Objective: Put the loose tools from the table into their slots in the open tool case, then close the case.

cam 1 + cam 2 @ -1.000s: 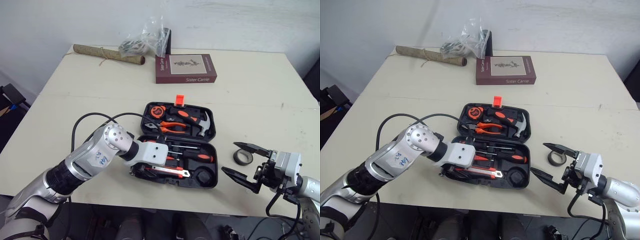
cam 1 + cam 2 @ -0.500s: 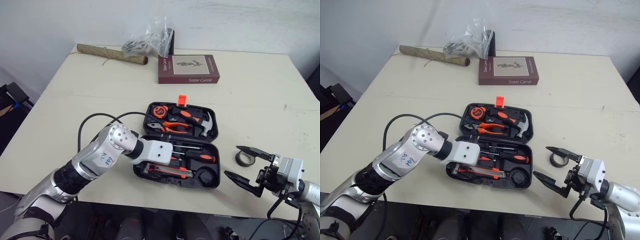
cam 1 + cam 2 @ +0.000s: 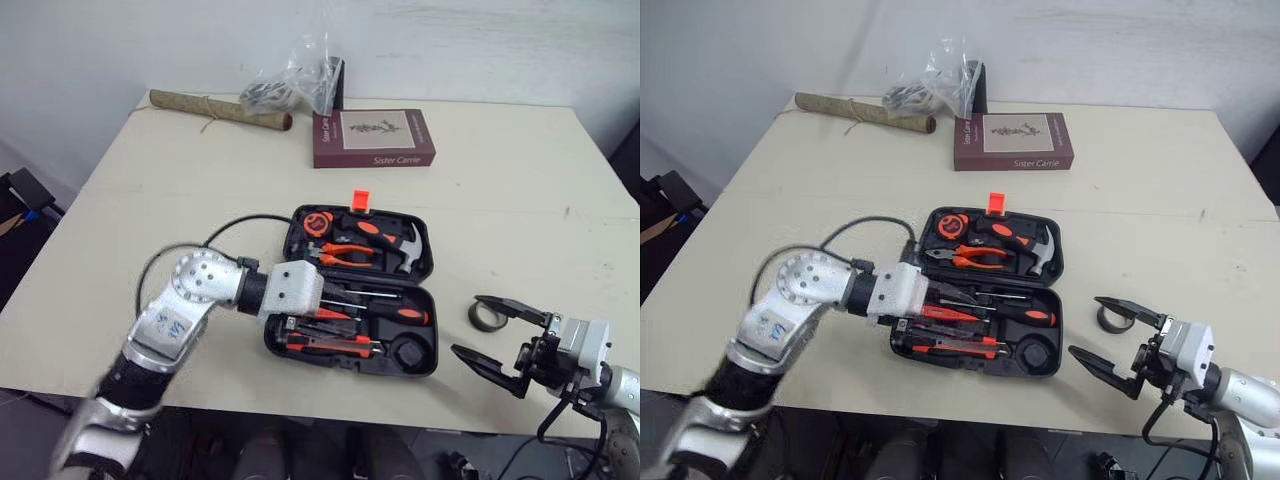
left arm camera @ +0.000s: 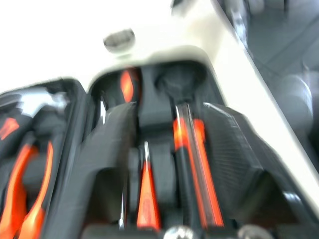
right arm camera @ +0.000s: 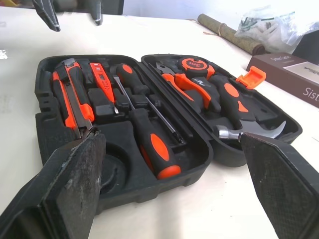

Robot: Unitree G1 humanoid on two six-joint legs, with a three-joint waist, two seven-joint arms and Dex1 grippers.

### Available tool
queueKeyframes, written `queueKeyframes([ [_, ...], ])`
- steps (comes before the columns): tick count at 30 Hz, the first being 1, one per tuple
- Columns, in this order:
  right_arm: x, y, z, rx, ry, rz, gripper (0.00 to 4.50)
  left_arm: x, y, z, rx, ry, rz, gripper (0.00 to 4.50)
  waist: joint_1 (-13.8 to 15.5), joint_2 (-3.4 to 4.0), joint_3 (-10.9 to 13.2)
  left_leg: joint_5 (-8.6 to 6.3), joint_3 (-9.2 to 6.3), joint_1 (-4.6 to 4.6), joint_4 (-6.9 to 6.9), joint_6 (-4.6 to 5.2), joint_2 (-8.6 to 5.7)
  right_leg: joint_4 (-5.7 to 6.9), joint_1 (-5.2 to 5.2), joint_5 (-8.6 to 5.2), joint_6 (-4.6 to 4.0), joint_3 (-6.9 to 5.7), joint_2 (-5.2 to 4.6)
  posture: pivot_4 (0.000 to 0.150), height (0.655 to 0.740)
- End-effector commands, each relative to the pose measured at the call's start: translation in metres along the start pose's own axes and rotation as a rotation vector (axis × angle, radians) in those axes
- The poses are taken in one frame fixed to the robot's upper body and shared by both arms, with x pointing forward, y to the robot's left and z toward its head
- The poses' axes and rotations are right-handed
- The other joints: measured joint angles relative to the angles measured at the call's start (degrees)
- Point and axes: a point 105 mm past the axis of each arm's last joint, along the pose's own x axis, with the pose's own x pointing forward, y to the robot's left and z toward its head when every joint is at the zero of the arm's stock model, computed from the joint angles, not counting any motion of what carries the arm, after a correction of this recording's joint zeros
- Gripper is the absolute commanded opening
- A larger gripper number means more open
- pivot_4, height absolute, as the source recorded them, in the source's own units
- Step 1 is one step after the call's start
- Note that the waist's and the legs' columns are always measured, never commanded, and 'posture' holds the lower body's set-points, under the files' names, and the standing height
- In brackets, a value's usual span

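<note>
Worktop (image 3: 500, 170) carries the open tool case (image 3: 428, 330) mid-frame. Left gripper (image 4: 169, 112): jaws apart, low over the lower-half tools, so it could snag one or drag the case. Right gripper (image 3: 466, 323) at lower right: jaws wide open at the loose tape roll (image 3: 473, 318). A sloppy approach likely pushes the roll along the table.

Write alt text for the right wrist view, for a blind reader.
An open black tool case lies on a pale table, holding orange-handled screwdrivers, pliers and a hammer. The two black fingers of the right gripper stand wide apart in the foreground.
</note>
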Motion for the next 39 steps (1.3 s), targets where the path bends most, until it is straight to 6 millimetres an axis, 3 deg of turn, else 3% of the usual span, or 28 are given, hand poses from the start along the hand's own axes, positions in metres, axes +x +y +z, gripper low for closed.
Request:
queueKeyframes([
  [1, -0.001, -0.003, 0.013, -0.037, -0.024, -0.012, 4.50, -0.003, -0.010, -0.019, 0.026, 0.043, -0.020, 0.13, 0.0, -0.01, 0.0, 0.01, 0.01, 0.02, -0.02, -0.01, 0.00, 0.00, 0.00, 0.00, 0.00, 0.00, 0.01, 0.150, 0.7400],
  [12, -0.003, -0.004, 0.011, -0.025, -0.007, -0.009, 4.50, 0.008, -0.010, -0.073, -0.087, 0.196, 0.069, 0.02, 0.3, 0.02, 0.0, -0.05, 0.01, 0.05, 0.01, 0.09, -0.07, -0.03, 0.10, 0.03, 0.05, 0.00, -0.08, 0.150, 0.7400],
  [16, -0.003, -0.003, 0.011, -0.022, -0.005, -0.007, 4.50, 0.003, -0.022, -0.089, -0.182, 0.291, 0.018, 0.02, 0.2, 0.09, -0.1, -0.05, -0.02, 0.37, -0.06, 0.11, -0.06, -0.11, 0.51, 0.03, 0.06, -0.02, -0.08, 0.150, 0.7400],
  [20, -0.005, -0.002, 0.012, -0.021, -0.004, -0.006, 4.50, 0.008, -0.027, -0.080, -0.207, 0.240, -0.003, 0.02, 0.0, 0.18, -0.2, -0.10, -0.01, 0.94, -0.40, 0.14, -0.06, -0.36, 1.03, 0.03, 0.06, -0.02, -0.07, 0.150, 0.7400],
  [25, -0.007, -0.002, 0.013, -0.020, 0.000, -0.008, 4.50, 0.013, -0.018, -0.046, -0.088, 0.045, 0.027, 0.02, 0.1, 0.21, -0.2, -0.10, 0.02, 0.90, -0.42, 0.11, -0.04, -0.38, 0.97, 0.03, 0.06, 0.00, -0.07, 0.150, 0.7400],
  [29, -0.008, -0.001, 0.013, -0.016, 0.003, -0.010, 4.50, 0.011, -0.013, -0.039, -0.051, 0.011, 0.058, 0.02, 0.1, 0.15, -0.1, -0.10, 0.01, 0.79, -0.39, 0.11, -0.04, -0.38, 0.88, 0.03, 0.06, -0.01, -0.07, 0.150, 0.7400],
  [34, -0.008, -0.001, 0.012, -0.005, 0.007, -0.008, 4.50, 0.008, -0.013, -0.050, -0.071, 0.072, 0.065, 0.02, 0.1, 0.14, -0.1, -0.10, 0.00, 0.78, -0.40, 0.11, -0.04, -0.39, 0.87, 0.03, 0.06, -0.01, -0.07, 0.150, 0.7400],
  [39, -0.006, 0.000, 0.010, 0.002, 0.006, -0.009, 4.50, 0.008, -0.016, -0.077, -0.164, 0.223, 0.062, 0.02, 0.1, 0.15, -0.1, -0.12, -0.01, 0.79, -0.41, 0.15, -0.04, -0.39, 0.89, 0.03, 0.06, -0.02, -0.07, 0.150, 0.7400],
])
